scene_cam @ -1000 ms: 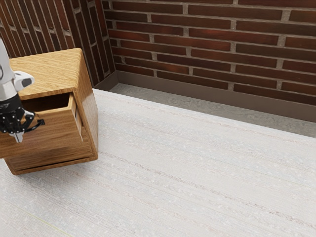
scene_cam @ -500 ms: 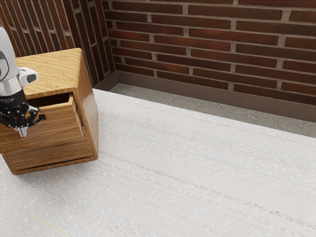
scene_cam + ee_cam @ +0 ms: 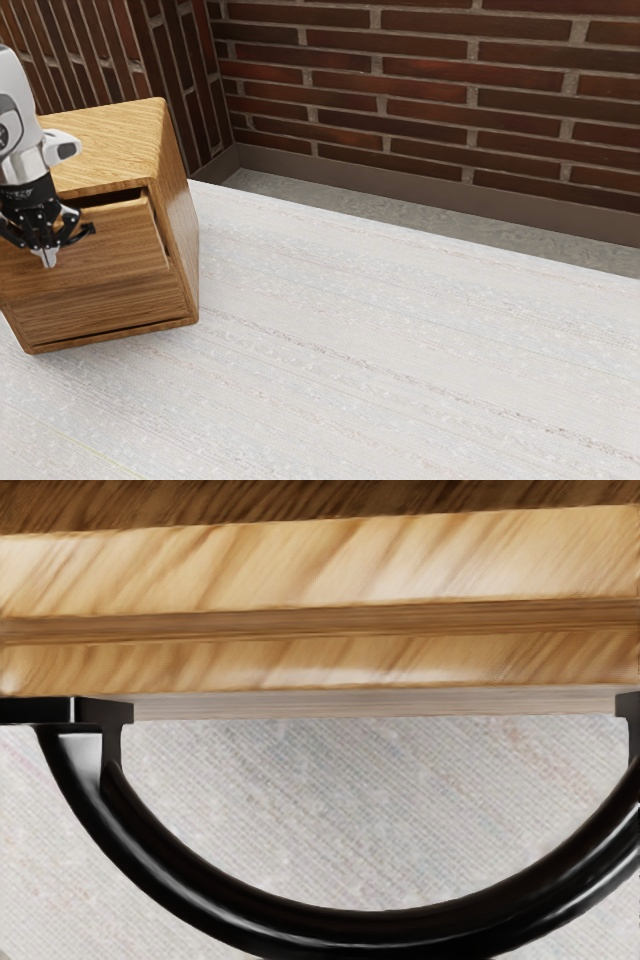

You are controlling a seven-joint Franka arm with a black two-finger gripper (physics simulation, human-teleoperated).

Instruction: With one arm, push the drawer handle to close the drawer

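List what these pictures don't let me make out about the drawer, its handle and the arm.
- Inside of the brown wooden drawer: hidden by its front and the cabinet top, exterior view.
- Parts of the curved black handle: cut off by the wrist view's edges.
- White arm's base: beyond the exterior view's left edge.
- Whether the black gripper touches the handle: too small, exterior view.

The cabinet (image 3: 112, 142) is warm, streaky wood, smooth with a soft sheen. Its curved handle (image 3: 370, 932) is glossy black, metal or plastic, can't tell which. Table (image 3: 400, 340) under the cabinet looks matt, faintly textured; wall (image 3: 430, 112) behind it's rough brick.
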